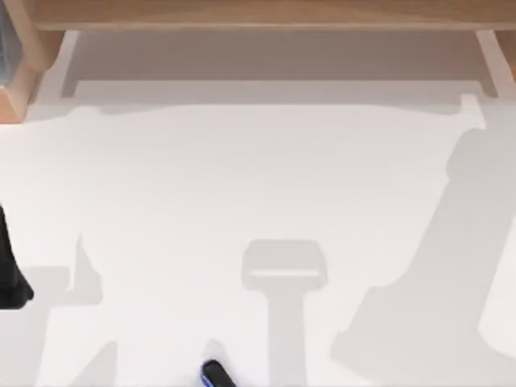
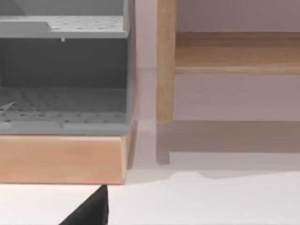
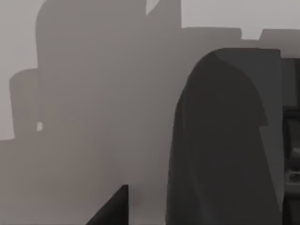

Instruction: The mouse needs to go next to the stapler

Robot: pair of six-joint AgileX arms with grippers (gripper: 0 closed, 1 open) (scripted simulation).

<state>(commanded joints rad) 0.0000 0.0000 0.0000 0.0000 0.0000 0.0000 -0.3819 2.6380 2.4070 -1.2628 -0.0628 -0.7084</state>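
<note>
A small black and blue thing (image 1: 216, 375) lies at the table's front edge, left of centre and partly cut off. I cannot tell whether it is the mouse or the stapler. My left gripper (image 1: 10, 278) is a dark shape at the table's left edge, and one of its black fingers (image 2: 93, 211) shows in the left wrist view. In the right wrist view a dark finger (image 3: 112, 208) of my right gripper shows beside a large dark rounded shape (image 3: 225, 140), which I cannot identify.
A wooden shelf (image 1: 258, 16) runs along the back of the white table (image 1: 258, 185). At the back left a grey perforated drawer unit (image 2: 63, 70) stands on a wooden base (image 2: 61, 157), next to a shelf leg (image 2: 165, 61).
</note>
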